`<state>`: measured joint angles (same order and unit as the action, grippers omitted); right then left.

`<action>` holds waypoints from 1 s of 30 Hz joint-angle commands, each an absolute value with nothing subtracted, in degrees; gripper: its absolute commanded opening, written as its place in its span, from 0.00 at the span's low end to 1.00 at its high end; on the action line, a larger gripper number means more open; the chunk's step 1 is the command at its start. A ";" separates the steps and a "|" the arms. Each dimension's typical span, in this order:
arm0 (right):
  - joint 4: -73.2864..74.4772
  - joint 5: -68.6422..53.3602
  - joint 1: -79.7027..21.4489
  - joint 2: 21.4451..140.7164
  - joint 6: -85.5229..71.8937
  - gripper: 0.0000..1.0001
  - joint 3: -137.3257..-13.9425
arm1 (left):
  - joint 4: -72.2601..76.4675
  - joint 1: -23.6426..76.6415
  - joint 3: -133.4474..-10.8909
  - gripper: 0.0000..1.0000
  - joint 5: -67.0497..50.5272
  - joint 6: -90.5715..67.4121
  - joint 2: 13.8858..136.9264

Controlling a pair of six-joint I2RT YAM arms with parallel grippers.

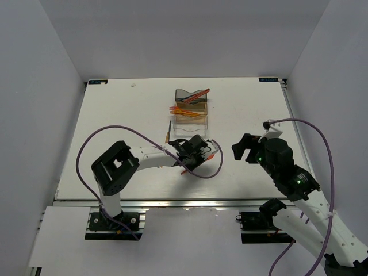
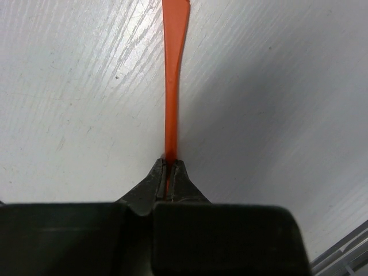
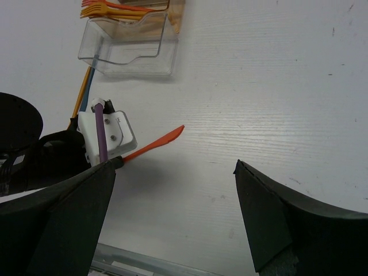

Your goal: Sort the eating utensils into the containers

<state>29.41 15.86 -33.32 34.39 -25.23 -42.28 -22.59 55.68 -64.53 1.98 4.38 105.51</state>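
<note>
My left gripper (image 2: 170, 164) is shut on the handle of an orange knife (image 2: 172, 86) that lies low over the white table, blade pointing away. From above, the left gripper (image 1: 202, 150) is just in front of the containers, and the orange knife (image 1: 215, 150) sticks out to its right. The containers stand in a row: smoky grey (image 1: 185, 94) farthest, amber (image 1: 190, 115) in the middle, clear (image 1: 188, 129) nearest. Orange and red utensils (image 1: 195, 96) lean in the grey one, and orange forks (image 3: 109, 8) lie in the amber one. My right gripper (image 3: 174, 172) hangs open and empty to the right of the orange knife (image 3: 158, 142).
An orange stick and a dark blue stick (image 1: 168, 132) lie on the table left of the clear bin (image 3: 129, 49). A red piece (image 1: 185, 170) shows beneath the left wrist. The purple cable (image 1: 214, 172) loops near the left arm. The table's front rail (image 3: 149, 261) runs close below.
</note>
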 commanded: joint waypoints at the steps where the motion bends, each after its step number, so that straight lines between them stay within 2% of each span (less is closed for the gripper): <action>1: 27.07 18.01 -33.05 32.87 -27.06 0.89 -42.81 | -24.53 56.16 -61.96 0.00 2.02 1.59 104.60; 8: 26.46 23.20 -33.05 28.66 -33.22 0.89 -40.96 | -17.50 56.16 -57.66 0.00 3.52 -3.51 93.09; 15: 20.31 17.24 -33.05 32.42 -36.64 0.89 -36.92 | -11.88 56.16 -53.79 0.00 0.44 -3.16 80.87; 19: 4.97 4.52 -33.13 32.78 -45.16 0.89 -29.99 | -8.36 56.16 -52.74 0.00 3.78 -4.04 76.65; 21: -7.26 -2.00 -33.22 34.01 -50.00 0.85 -26.29 | -7.12 56.16 -53.17 0.00 3.78 -3.96 75.68; 30: -20.46 -5.80 -34.10 40.69 -53.09 0.83 -25.58 | -6.42 56.25 -55.72 0.00 3.77 -3.43 75.41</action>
